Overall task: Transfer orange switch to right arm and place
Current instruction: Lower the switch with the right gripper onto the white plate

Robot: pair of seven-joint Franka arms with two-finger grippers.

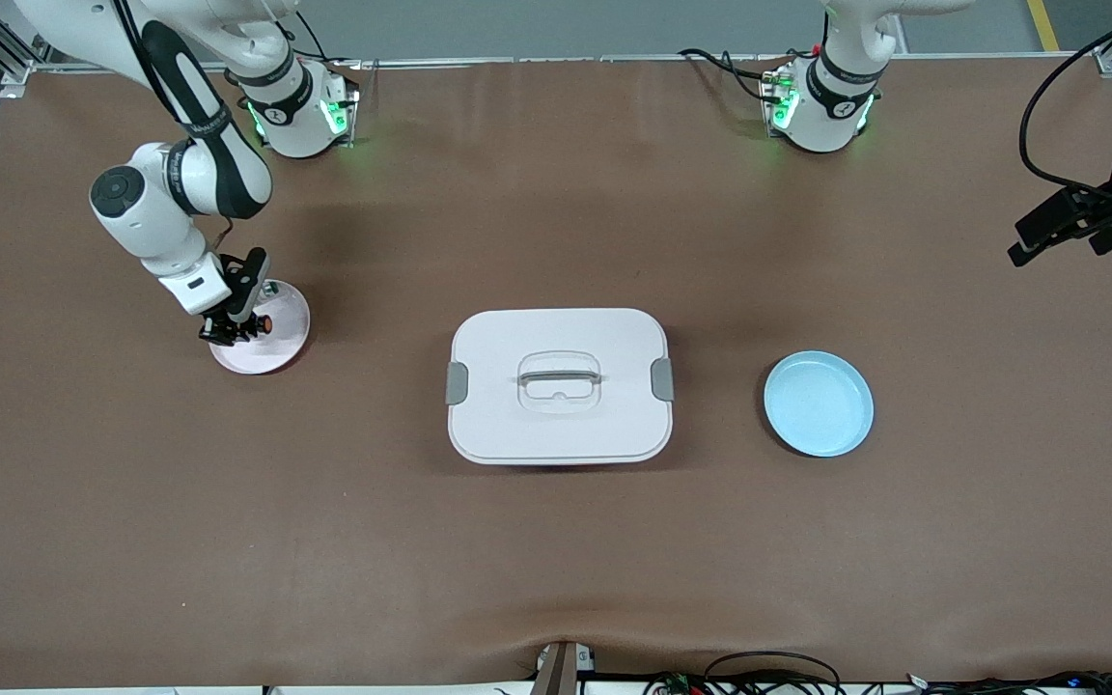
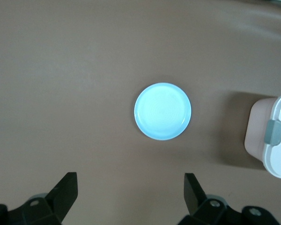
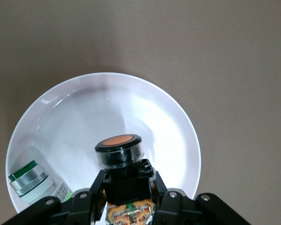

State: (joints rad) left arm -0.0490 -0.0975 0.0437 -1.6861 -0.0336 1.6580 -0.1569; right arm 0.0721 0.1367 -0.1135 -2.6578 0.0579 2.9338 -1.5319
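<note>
Nearest the front camera, the white lidded box (image 1: 559, 386) is parked mid-table, with the pale pink plate (image 1: 284, 338) off toward the right arm's end and the blue plate (image 1: 819, 403) toward the left arm's end. Over that pink plate the right gripper (image 1: 231, 329) is clamped on the orange switch (image 3: 120, 150), a stubby black cylinder with an orange round cap, so the placing step looks to be in hand, and a gentle lowering and release beside the green-marked part (image 3: 30, 180) is probably called for next. Up above the blue plate, the left gripper (image 2: 131, 197) is held waiting, jaws wide apart and nothing gripped.
</note>
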